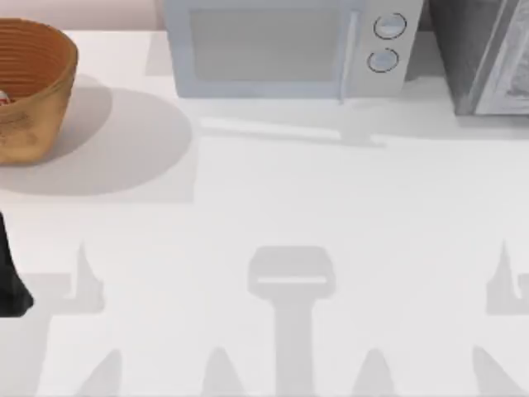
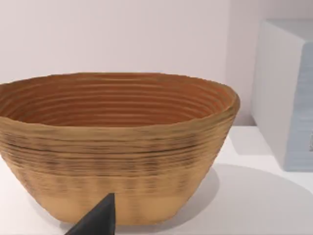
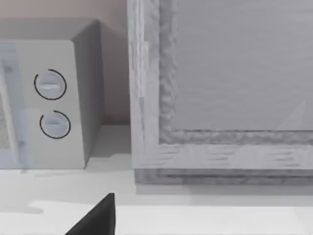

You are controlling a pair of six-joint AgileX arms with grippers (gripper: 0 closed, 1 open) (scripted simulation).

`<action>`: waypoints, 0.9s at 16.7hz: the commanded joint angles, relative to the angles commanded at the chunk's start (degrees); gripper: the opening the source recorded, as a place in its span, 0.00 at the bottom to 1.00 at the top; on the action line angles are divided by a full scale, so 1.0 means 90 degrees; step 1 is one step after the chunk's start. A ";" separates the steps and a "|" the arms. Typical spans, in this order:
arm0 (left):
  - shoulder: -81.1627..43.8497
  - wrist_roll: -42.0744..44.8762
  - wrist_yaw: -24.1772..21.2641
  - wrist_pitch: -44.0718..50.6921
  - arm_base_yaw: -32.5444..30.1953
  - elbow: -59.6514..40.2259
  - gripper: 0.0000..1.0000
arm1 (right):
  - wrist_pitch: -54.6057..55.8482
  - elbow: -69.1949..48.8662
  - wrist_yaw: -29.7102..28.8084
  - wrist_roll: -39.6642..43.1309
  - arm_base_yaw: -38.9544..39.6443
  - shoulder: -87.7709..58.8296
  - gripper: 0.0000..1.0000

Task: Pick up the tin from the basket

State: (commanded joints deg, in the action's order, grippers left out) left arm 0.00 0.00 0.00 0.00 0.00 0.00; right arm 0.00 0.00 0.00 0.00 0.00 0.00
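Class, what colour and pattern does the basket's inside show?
Orange-brown with ribbed horizontal rings, above a tan outer wall; the basket shows best in the left wrist view.

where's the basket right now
The basket sits at the far left of the table in the top view, left of the microwave; the left wrist view faces its tan outer wall.

open table (image 1: 273,198), microwave (image 1: 281,50) behind
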 joint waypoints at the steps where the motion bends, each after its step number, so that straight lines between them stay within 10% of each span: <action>1: 0.0000 0.0000 0.0000 0.0000 0.0000 0.0000 1.00 | 0.0000 0.0000 0.0000 0.0000 0.0000 0.0000 1.00; 15: -0.4940 0.0395 0.0067 0.3176 0.0628 -0.4561 1.00 | 0.0000 0.0000 0.0000 0.0000 0.0000 0.0000 1.00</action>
State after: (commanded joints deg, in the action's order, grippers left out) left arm -44.46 3.55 0.60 28.58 5.65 -41.05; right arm 0.00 0.00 0.00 0.00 0.00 0.00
